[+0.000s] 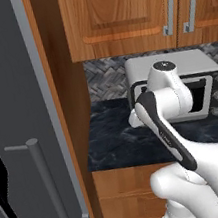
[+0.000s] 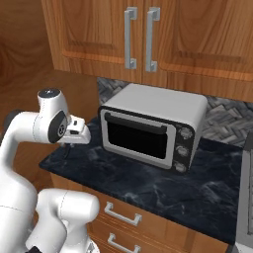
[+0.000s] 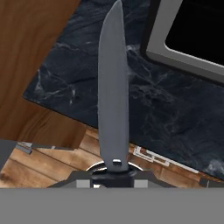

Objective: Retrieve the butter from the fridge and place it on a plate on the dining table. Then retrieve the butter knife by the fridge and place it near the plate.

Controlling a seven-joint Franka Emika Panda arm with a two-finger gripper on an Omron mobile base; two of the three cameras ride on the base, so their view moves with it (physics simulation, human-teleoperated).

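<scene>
Item: butter knife, dark grey, slender, blade tapering to a point; its base sits clamped between the closed fingers of the gripper in the hand view, blade running straight out along the gripper's axis, raised above the counter rather than lying on it. Below the blade: black white-veined marble countertop, its front edge, and wooden drawer fronts with a metal pull. Item: toaster oven, silver body, dark glass door, three knobs down its right side, standing on the countertop against the herringbone backsplash; its door corner shows at the upper right of the hand view, apart from the blade. Item: robot arm, white with dark joints, wrist held over the left part of the counter, in front of and left of the toaster oven. Item: fridge, matte grey, with a vertical bar handle, at the left of the left base view, separated from the counter by a wooden side panel. Item: upper wooden cabinets with paired bar handles, above the toaster oven.
</scene>
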